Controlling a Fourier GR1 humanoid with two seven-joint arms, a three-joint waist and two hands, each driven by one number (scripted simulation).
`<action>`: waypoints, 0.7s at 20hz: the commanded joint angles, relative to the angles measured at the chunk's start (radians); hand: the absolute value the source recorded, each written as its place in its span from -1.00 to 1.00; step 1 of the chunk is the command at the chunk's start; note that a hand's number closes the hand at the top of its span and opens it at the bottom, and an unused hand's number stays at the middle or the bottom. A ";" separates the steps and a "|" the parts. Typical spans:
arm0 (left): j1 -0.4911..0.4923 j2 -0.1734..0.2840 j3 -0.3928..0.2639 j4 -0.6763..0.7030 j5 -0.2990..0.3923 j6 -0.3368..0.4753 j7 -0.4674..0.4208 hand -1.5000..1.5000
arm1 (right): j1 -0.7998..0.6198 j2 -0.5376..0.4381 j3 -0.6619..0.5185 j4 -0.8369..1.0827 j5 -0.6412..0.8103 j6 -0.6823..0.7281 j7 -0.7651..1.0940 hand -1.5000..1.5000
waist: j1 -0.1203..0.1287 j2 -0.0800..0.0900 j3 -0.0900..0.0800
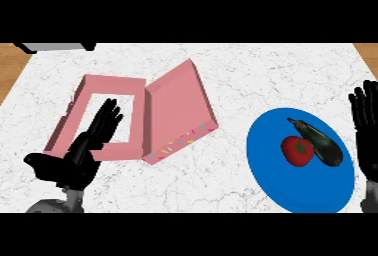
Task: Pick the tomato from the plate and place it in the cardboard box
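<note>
A red tomato with a green stem star lies on the blue plate at the right, touching a dark eggplant on its right side. The pink box lies open at the left of the counter, its lid folded out to the right. My right hand stands open at the right edge, just beyond the plate's rim, fingers pointing up. My left hand is open over the box's near left corner, its straight fingers covering part of the box's wall and opening.
The white marble counter spans the view, with wood floor showing at the far left and right corners. A dark object sits at the counter's far left edge.
</note>
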 commanded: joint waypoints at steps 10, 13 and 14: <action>0.026 0.187 0.027 0.128 -0.258 0.072 -0.031 0.00 | 0.163 0.039 -0.381 0.278 -0.166 0.204 -0.670 -1.00 | -0.029 0.024 -0.039; -0.004 0.188 0.031 0.149 -0.256 0.061 -0.018 0.00 | 0.193 0.007 -0.375 0.302 -0.109 0.363 -0.933 -1.00 | -0.029 0.018 -0.043; 0.009 0.191 0.039 0.165 -0.248 0.054 -0.031 0.00 | 0.229 -0.018 -0.382 0.314 -0.071 0.388 -1.002 -1.00 | -0.033 0.018 -0.044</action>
